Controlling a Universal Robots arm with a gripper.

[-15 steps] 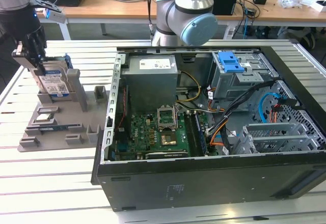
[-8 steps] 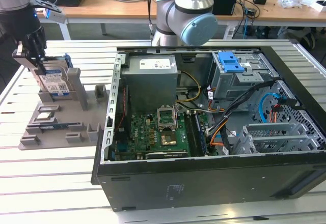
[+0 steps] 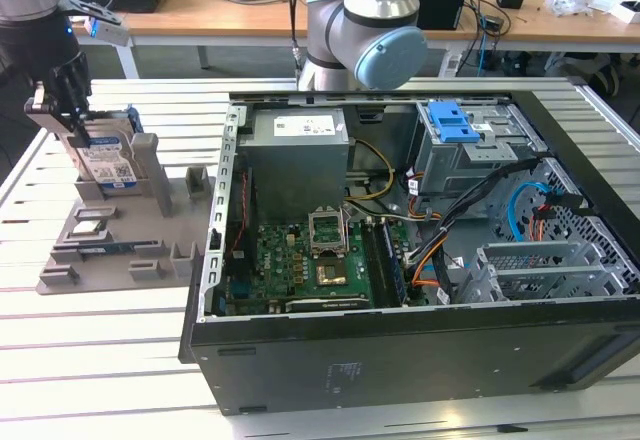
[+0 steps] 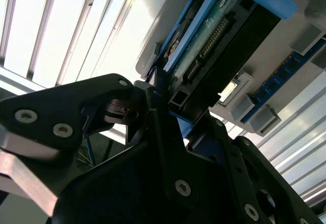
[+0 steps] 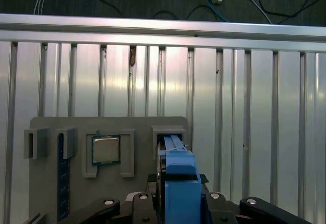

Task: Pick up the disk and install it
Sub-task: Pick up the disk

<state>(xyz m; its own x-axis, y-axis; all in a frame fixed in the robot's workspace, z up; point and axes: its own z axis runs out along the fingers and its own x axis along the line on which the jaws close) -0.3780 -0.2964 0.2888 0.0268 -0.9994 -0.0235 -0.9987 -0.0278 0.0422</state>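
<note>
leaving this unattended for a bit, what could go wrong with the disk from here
The gripper is at the top of the disk, which stands upright in a slot of the grey holder. A pull off the slot's line might bind it or drag the holder along. A weak hold on that narrow edge could let it tip or drop. Black cables cross beside the drive cage and might snag the disk.

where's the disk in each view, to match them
exterior view: the disk, a silver metal hard drive in a blue plastic frame, upright in the grey holder plate, the exterior view's left
second wrist view: edge-on, connector side showing
first wrist view: its blue frame edge in the plate's slot
shared landmark: the holder plate
</note>
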